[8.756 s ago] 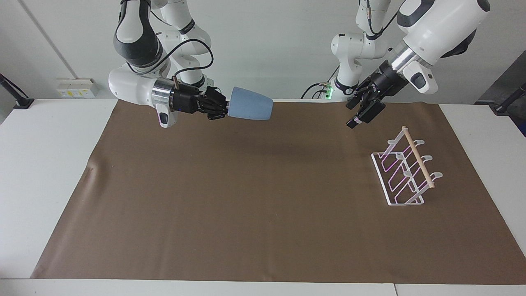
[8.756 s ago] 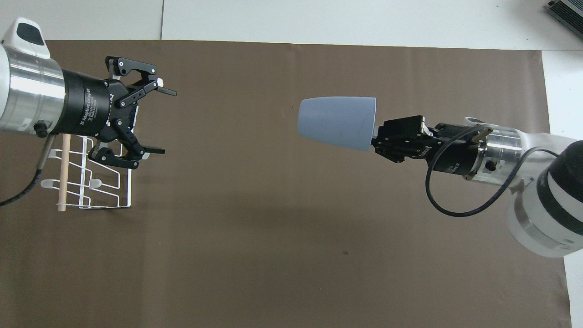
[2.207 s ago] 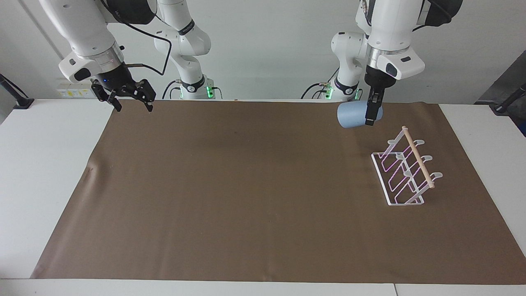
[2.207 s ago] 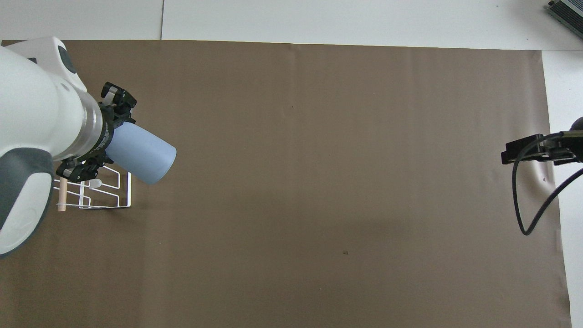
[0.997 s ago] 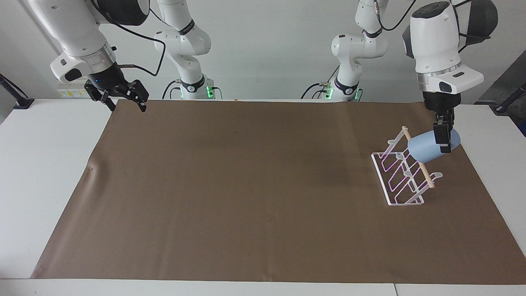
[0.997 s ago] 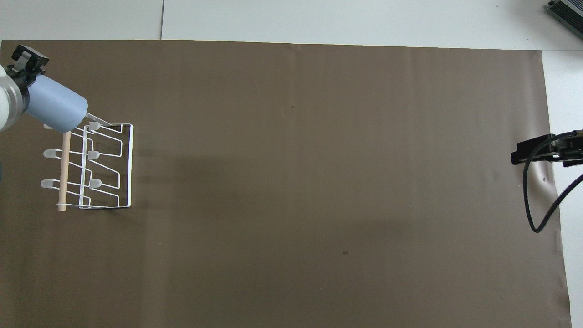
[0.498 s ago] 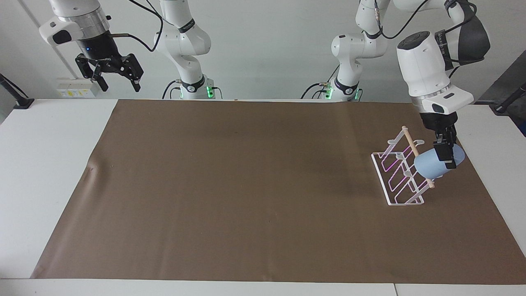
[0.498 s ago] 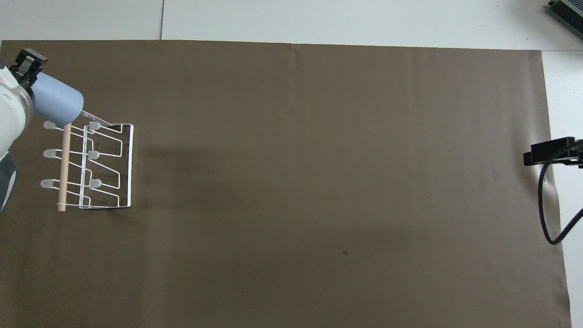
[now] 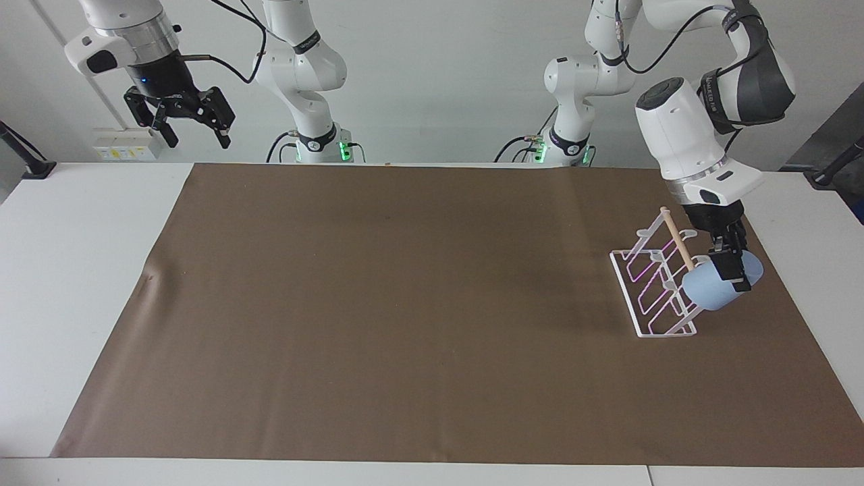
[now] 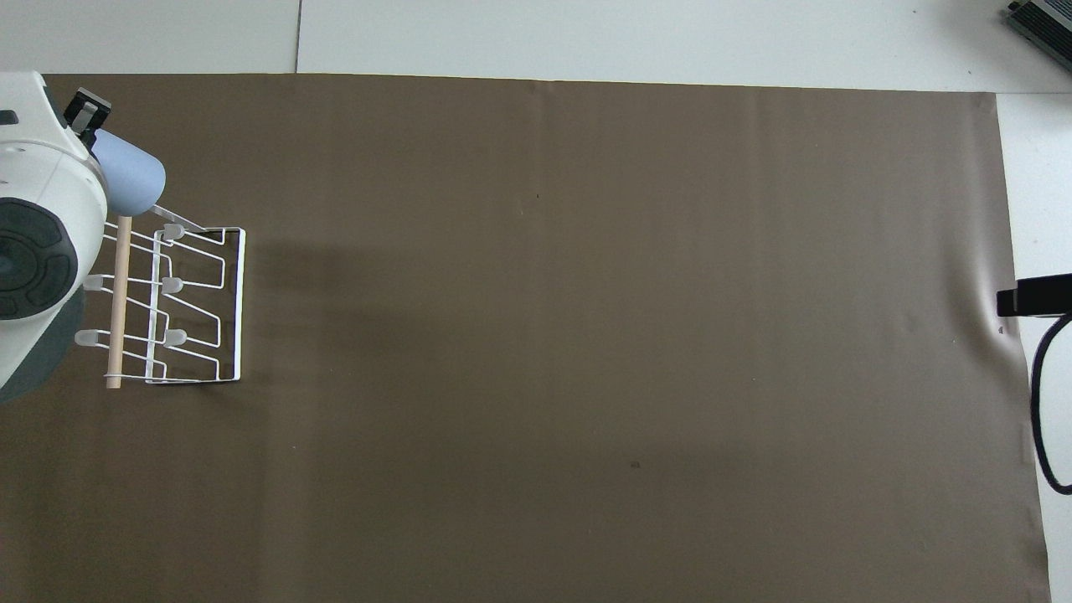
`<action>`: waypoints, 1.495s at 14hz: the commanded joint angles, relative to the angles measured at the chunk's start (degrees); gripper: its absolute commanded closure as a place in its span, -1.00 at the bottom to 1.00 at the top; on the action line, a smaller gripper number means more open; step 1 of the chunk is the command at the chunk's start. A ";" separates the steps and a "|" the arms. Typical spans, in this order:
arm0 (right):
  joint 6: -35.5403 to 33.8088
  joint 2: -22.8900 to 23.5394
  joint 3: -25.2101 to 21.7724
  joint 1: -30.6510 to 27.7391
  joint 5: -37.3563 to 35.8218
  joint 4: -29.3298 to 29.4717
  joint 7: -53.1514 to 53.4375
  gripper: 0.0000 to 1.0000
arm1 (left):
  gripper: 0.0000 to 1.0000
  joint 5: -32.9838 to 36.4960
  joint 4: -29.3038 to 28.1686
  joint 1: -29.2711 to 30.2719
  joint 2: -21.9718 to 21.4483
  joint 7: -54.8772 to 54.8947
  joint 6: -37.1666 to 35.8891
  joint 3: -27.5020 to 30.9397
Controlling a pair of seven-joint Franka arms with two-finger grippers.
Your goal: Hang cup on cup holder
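Observation:
The light-blue cup (image 9: 705,291) is tilted, mouth toward the white wire cup holder (image 9: 653,280). It is at the end of the wooden dowel (image 9: 677,241) farthest from the robots. My left gripper (image 9: 732,270) is shut on the cup. I cannot tell whether a prong is inside it. In the overhead view the cup (image 10: 134,180) shows past the left wrist, at the farthest end of the holder (image 10: 239,301). My right gripper (image 9: 179,120) is open and empty, raised over the right arm's end of the table, and waits.
A brown mat (image 9: 405,304) covers most of the white table (image 9: 74,270). A black part of the right gripper (image 10: 1034,295) and its cable show at the overhead view's edge. A small crease lies in the mat (image 10: 1001,328) near it.
The cup passed from my right gripper to my left, which carried it to the holder. In the last half second the cup has come lower at the dowel's farthest end. The right gripper has stayed raised.

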 commanded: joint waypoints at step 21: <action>-0.68 1.99 0.34 0.16 -0.89 -1.79 -0.52 -1.00 | 1.00 10.79 -17.28 -2.64 -6.20 -13.06 0.82 -0.22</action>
